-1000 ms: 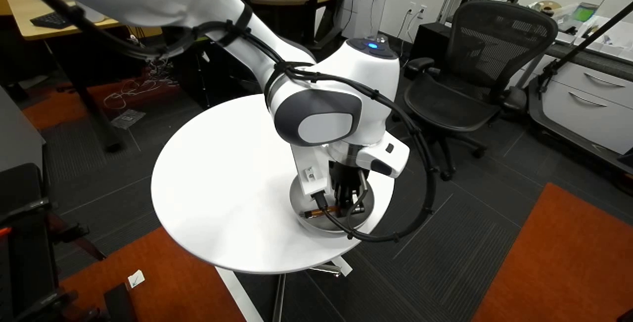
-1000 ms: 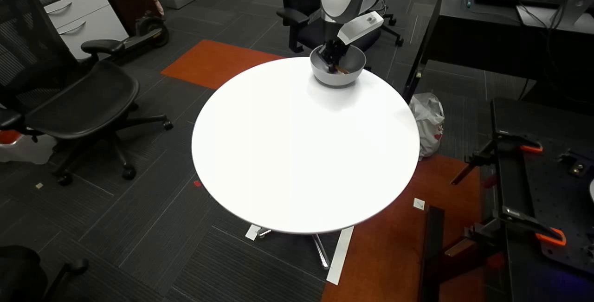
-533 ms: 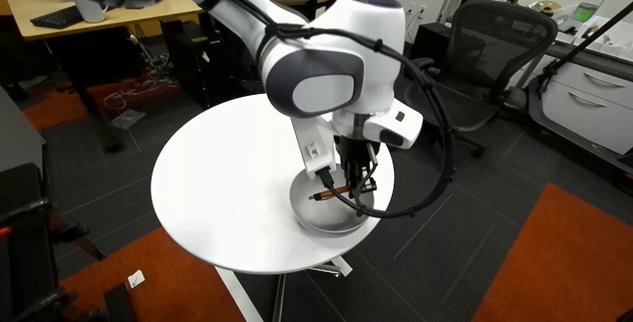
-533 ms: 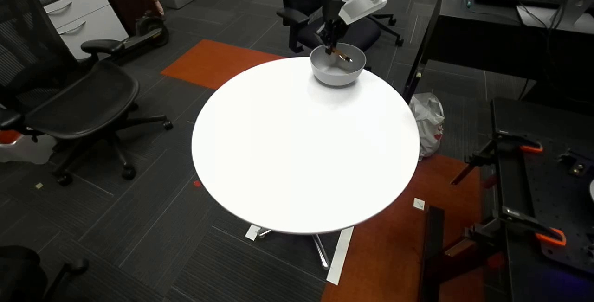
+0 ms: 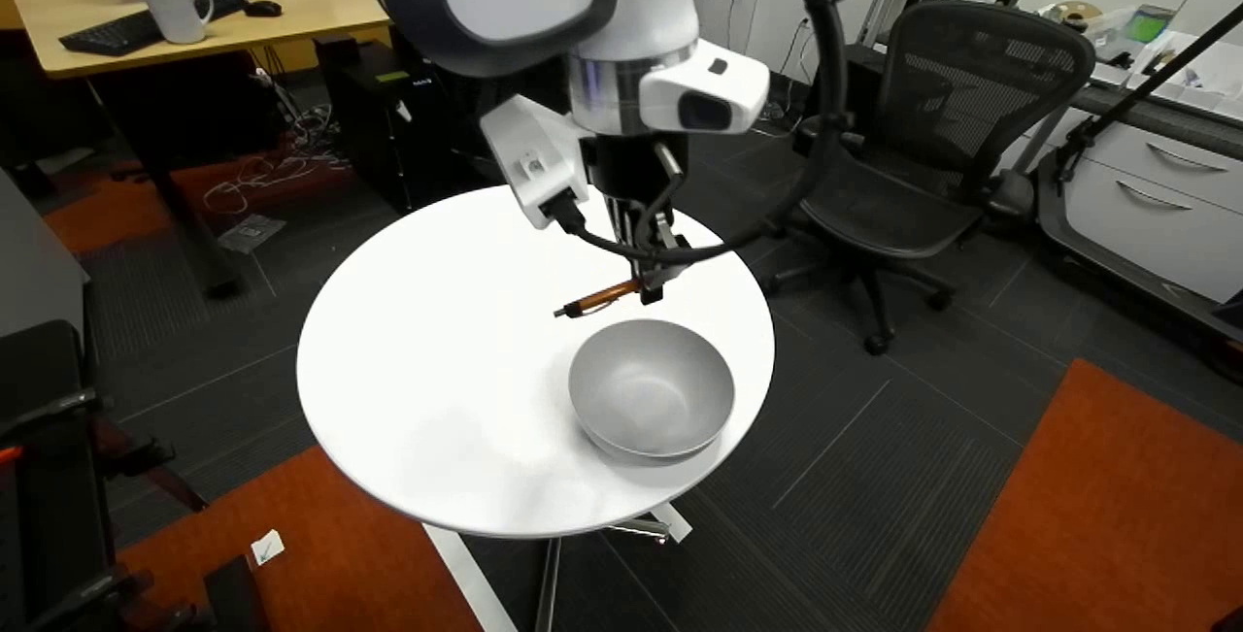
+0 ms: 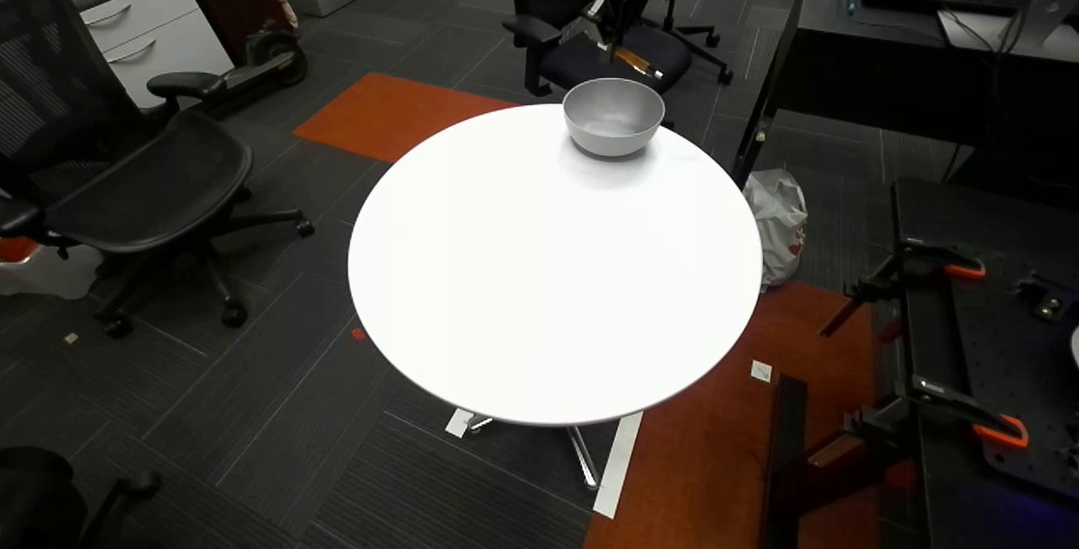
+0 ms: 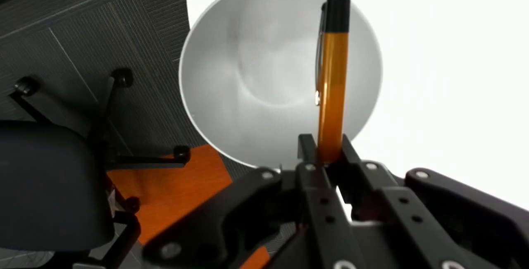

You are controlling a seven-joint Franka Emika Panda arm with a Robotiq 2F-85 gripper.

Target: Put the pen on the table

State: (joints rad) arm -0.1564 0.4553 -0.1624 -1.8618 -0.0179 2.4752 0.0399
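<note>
The pen (image 5: 598,298) is a thin orange-brown stick with a black band and a grey tip. My gripper (image 5: 647,288) is shut on one end of it, and the held end is hidden between the fingers. In the wrist view the pen (image 7: 334,74) points away from the fingers, across the view of the bowl. In an exterior view the pen (image 6: 638,62) is up in the air above the bowl's rim, touching neither bowl nor table. The round white table (image 5: 437,370) also shows in an exterior view (image 6: 548,279) and in the wrist view (image 7: 438,74).
A grey bowl (image 5: 653,399) stands near the table's edge; it also shows in an exterior view (image 6: 614,142) and below the pen in the wrist view (image 7: 231,74). Black office chairs (image 5: 893,185) stand around the table. A wooden desk (image 5: 320,6) is behind.
My gripper has risen out of the bowl with the pen in it. It has moved up and back, and the pen now hangs above and beyond the bowl's rim. The bowl has not moved.
</note>
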